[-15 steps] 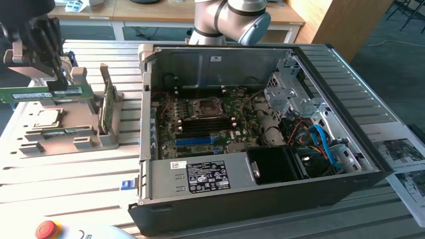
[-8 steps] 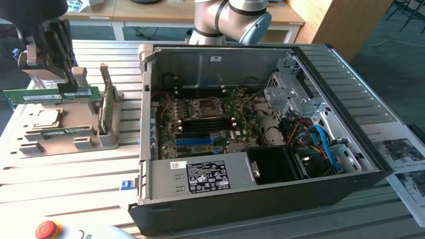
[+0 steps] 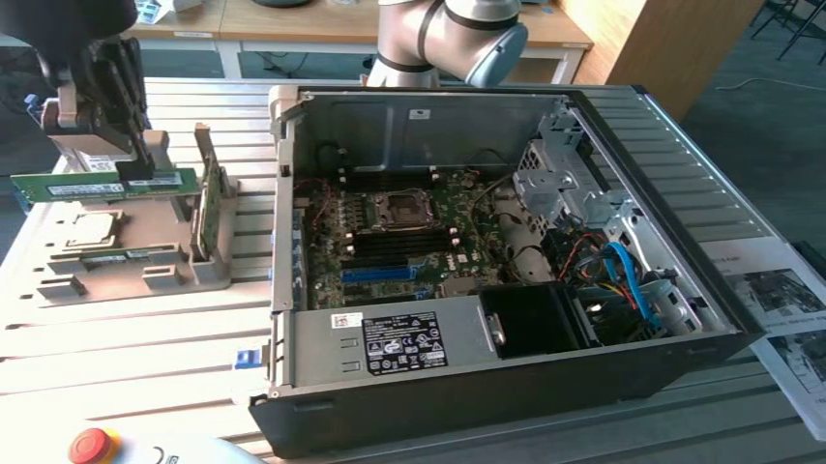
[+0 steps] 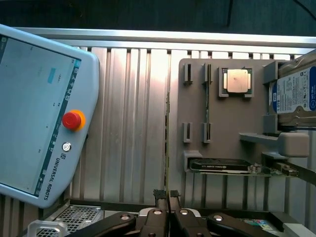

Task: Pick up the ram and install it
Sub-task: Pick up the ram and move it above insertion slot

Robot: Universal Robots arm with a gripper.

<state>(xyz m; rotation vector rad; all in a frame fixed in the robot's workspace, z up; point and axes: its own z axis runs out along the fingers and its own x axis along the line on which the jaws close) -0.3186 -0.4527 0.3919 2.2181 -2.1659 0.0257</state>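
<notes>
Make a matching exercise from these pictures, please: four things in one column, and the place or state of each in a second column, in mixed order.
1. long thin green ram stick
2. square silver processor chip
3. round red stop button
4. tall broad green circuit card

A. stands on edge in the grey plastic holder
B. on the pale teach pendant
C. clamped in the shut gripper
D. lies flat in the holder

Pairs: 1-C, 2-D, 3-B, 4-A

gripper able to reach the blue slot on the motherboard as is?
Likely yes: the PC case lies open, nothing covers the blue slot, and the cables sit off to the exterior view's right.
</notes>
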